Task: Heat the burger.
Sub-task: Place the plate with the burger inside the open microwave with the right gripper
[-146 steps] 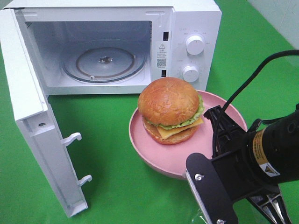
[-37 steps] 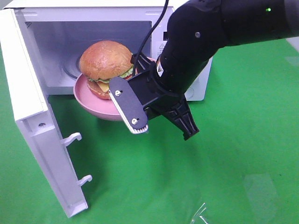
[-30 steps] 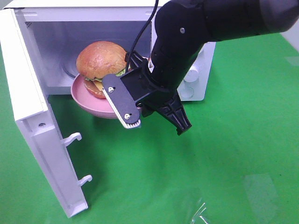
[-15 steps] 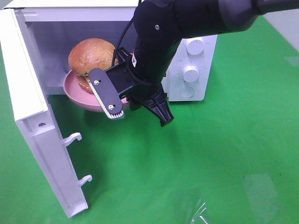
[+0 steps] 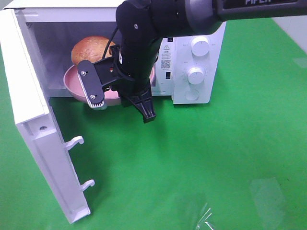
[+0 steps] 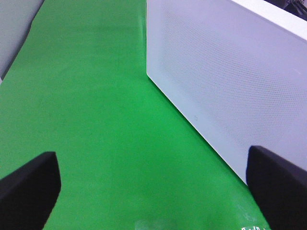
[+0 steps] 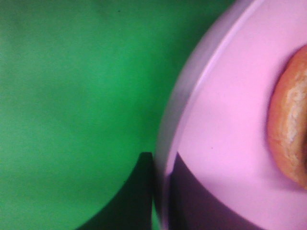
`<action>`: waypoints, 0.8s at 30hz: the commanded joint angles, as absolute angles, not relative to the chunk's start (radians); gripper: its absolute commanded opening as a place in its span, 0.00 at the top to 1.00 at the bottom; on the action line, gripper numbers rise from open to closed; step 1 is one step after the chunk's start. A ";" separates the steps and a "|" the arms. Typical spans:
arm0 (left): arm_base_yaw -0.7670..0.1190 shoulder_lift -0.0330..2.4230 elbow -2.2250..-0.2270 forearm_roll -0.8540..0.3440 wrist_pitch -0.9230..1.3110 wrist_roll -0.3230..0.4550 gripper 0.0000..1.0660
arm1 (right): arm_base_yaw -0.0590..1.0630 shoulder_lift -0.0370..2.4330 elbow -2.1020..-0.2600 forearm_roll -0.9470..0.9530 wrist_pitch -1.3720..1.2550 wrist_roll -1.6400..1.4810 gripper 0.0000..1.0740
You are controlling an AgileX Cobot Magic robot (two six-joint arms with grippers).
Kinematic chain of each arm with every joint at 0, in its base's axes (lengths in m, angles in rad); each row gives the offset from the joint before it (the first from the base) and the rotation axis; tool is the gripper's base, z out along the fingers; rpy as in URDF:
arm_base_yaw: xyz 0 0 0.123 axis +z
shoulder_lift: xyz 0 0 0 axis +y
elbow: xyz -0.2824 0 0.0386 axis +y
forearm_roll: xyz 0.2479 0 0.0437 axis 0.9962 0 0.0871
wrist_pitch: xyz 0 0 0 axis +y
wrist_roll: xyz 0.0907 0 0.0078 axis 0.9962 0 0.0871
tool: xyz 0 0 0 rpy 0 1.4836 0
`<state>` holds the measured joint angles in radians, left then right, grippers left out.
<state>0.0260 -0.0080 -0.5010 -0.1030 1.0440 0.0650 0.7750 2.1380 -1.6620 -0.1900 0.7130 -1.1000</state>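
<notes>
Green cloth (image 5: 201, 163) below; right gripper (image 7: 160, 194) pinches the pink plate (image 5: 72, 82) by its rim; burger (image 5: 88, 48), upper left, looks squashy.

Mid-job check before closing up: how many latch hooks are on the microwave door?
2. Both stick out from the inner face of the open microwave door near its free edge: the upper latch hook and the lower latch hook below it. None looks hidden.

The burger (image 5: 88, 48) has a glossy bun, the pink plate (image 5: 72, 86) a smooth sheen. The microwave (image 5: 213, 86) is smooth white, the green table cover (image 5: 216, 158) matt.
</notes>
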 commanded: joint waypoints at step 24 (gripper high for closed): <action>0.027 -0.025 -0.499 -0.113 1.042 0.063 0.09 | 0.729 2.293 -1.959 -0.207 0.724 -1.023 1.00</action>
